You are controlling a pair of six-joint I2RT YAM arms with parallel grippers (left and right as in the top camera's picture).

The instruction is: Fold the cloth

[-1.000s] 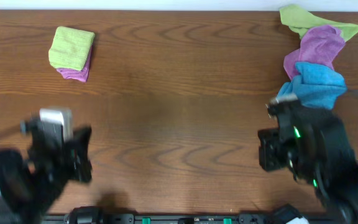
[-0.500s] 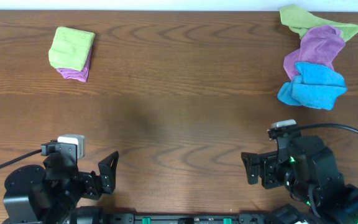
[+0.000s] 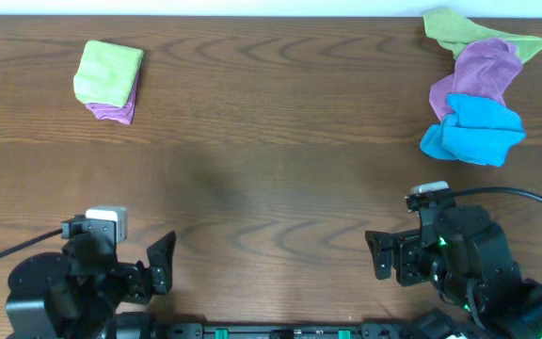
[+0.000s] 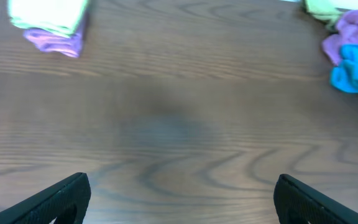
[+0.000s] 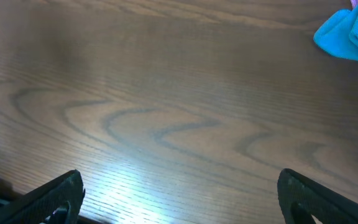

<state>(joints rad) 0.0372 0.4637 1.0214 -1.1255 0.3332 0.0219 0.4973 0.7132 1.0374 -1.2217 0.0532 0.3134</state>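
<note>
Both end effectors are held high above the near edge of the table (image 3: 271,169) with fingers spread wide and nothing between them, the left end effector (image 3: 153,271) facing the bare wood ahead and the right end effector (image 3: 381,259) doing the same on its own side. Neither is touching any fabric, and the middle of the table is lying bare in both wrist views. Farther out on the right, a crumpled blue cloth (image 3: 473,132) is leaning against a bunched purple cloth (image 3: 483,66), which is covering part of a duller green cloth (image 3: 459,28) at the far edge. At the far left, well apart from both arms, the cloth (image 3: 108,71) is lying as a compact lime-green square on top of a folded purple piece (image 3: 116,111); its tag is not showing. Judging by that tidy shape, the folding itself is looking finished and the arms are idling clear of it. Any further move is probably calling only for a long reach by the left arm to square the edges, taking care not to drag the purple piece underneath.
</note>
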